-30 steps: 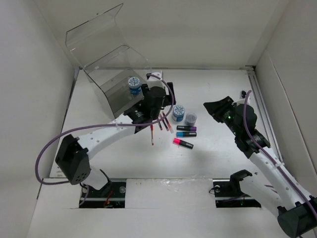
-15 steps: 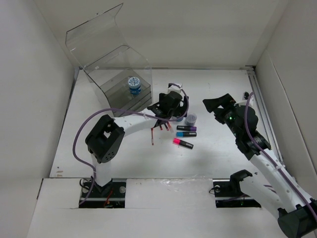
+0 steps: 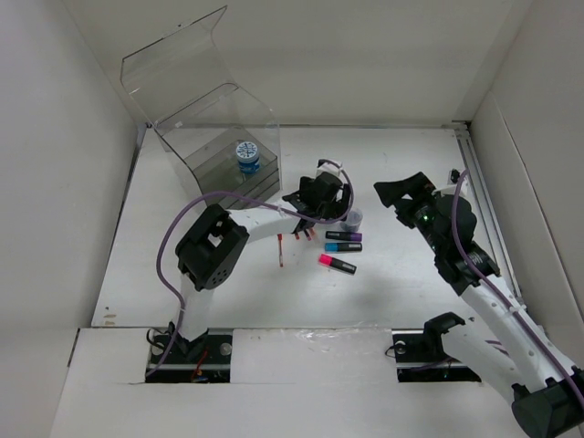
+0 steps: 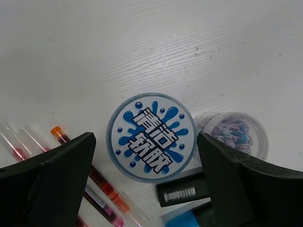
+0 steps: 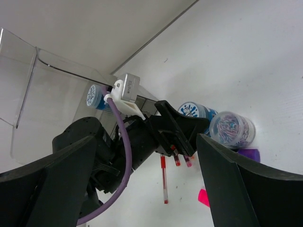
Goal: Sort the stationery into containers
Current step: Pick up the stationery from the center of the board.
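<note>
Two pairs of jaws appeared, both spread wide and both empty. The left gripper hung directly over a small round tub with a blue-white patterned lid. Its dark fingers stood one to each side of the tub, with a strip of white table visible between the left finger and the lid rim, and the right finger almost against the rim. Whether the fingertips had reached the tub's level could not be told.

Just right of this tub, touching or almost touching it, stood a second round tub, through whose top a heap of coloured clips showed. Below the two tubs in the left wrist view lay a black marker body with a barcode label, close against them. To the left, thin red pens lay side by side at a slant, their ends passing under the left finger.

In the top view, the three markers lay in a loose column: the purple-capped marker, the blue-capped marker just beside it, and the pink-capped marker a little apart and tilted.

The right gripper was held above the table, well to the right of the items, and pointed toward them.

The clear acrylic box stood at the far left corner with its curved lid raised. It held a third patterned-lid tub, upright.
</note>
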`<state>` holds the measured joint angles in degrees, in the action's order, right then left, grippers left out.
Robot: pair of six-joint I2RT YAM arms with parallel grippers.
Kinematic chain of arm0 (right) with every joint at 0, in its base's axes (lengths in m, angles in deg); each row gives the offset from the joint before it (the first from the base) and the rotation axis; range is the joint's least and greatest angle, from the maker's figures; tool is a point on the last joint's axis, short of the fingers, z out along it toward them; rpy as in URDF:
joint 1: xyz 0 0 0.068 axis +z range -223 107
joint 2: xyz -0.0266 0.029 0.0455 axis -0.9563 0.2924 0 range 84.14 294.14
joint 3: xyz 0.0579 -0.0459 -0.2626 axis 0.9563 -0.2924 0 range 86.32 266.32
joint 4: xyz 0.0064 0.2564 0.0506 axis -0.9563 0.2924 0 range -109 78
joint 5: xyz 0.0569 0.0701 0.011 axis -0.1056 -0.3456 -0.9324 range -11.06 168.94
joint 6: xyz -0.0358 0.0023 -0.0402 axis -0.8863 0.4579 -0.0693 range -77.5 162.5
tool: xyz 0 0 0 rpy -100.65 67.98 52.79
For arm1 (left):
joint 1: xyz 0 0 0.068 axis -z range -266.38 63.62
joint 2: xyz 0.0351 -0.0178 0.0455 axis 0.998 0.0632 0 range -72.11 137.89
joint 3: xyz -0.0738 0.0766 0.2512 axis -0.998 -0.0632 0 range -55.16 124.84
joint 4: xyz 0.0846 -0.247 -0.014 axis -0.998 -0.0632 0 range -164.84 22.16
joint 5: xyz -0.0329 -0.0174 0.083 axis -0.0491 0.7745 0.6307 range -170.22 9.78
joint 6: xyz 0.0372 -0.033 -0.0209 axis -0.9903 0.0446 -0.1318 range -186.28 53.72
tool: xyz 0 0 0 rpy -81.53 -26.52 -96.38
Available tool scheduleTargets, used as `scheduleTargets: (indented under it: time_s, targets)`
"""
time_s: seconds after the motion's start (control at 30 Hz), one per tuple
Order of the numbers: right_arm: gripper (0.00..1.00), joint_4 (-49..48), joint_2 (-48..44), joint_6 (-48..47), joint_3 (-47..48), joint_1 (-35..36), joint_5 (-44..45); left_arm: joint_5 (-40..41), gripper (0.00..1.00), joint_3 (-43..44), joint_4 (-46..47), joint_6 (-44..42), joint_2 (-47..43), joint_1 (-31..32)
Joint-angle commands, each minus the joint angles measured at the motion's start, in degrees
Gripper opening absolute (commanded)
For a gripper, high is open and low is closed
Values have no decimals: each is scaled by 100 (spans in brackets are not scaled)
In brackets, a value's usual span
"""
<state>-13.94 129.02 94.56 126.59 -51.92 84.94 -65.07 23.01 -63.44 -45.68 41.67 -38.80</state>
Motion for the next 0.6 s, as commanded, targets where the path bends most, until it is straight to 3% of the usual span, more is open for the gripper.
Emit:
scheduleTargets:
  time_s: [0.0,0.3,0.57]
  targets:
    - [93,-269,-85,-20,-11,54,-2,-30,85,295,25,-65,12,33]
    - [93,-269,-138,-20,-11,54,-55,154,41,41,130,-12,-539,33]
    - [93,-269,-138,-20,-11,54,-108,1065,36,-171,-8,-12,-2164,33]
